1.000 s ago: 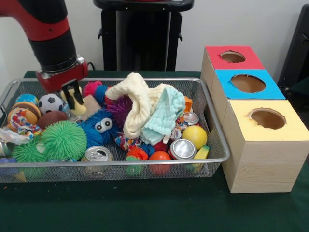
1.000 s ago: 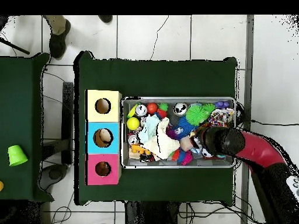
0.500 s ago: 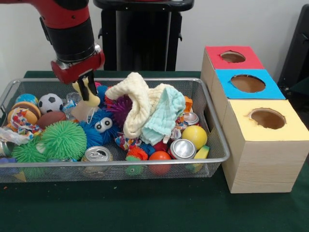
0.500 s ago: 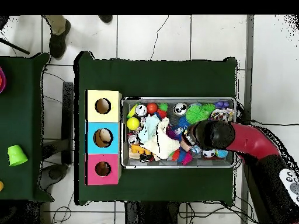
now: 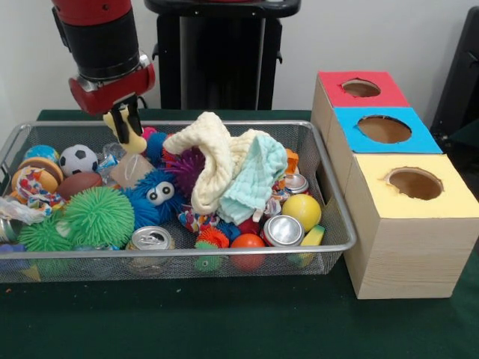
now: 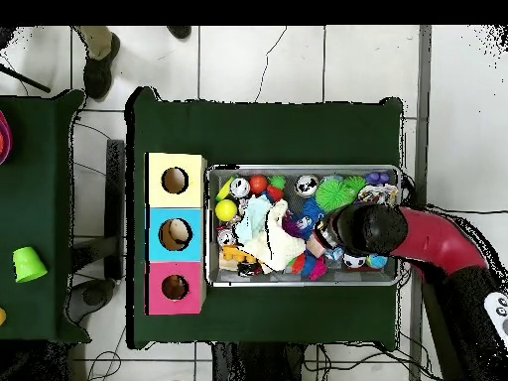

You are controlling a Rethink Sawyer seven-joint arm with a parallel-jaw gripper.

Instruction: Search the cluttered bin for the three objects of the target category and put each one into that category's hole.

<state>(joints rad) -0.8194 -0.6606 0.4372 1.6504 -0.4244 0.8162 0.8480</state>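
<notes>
1. The gripper (image 5: pixel 127 127) is hanging above the wire bin (image 5: pixel 340 224), over the end farthest from the boxes, with its fingers drawn close together on a small pale yellow object (image 5: pixel 135 142); what that object is cannot be told from either view.
2. The bin is sitting on the green bench (image 5: pixel 224 321), crowded with spiky balls, drink cans, a soccer ball (image 5: pixel 78 159), and a cream cloth (image 5: pixel 209 161) heaped with a light blue cloth (image 5: pixel 254 179) in the middle.
3. Three boxes are standing just beside the bin: red box (image 5: pixel 340 93), blue box (image 5: pixel 415 138) and yellow box (image 5: pixel 449 198), each with a round hole on top.
4. In the overhead view something pale is showing inside the blue box's hole (image 6: pixel 176 233); the other two holes are looking empty.
5. Judging from this, perhaps one item is already in, one seems to be in hand, and the carry across to the boxes is not yet done.
</notes>
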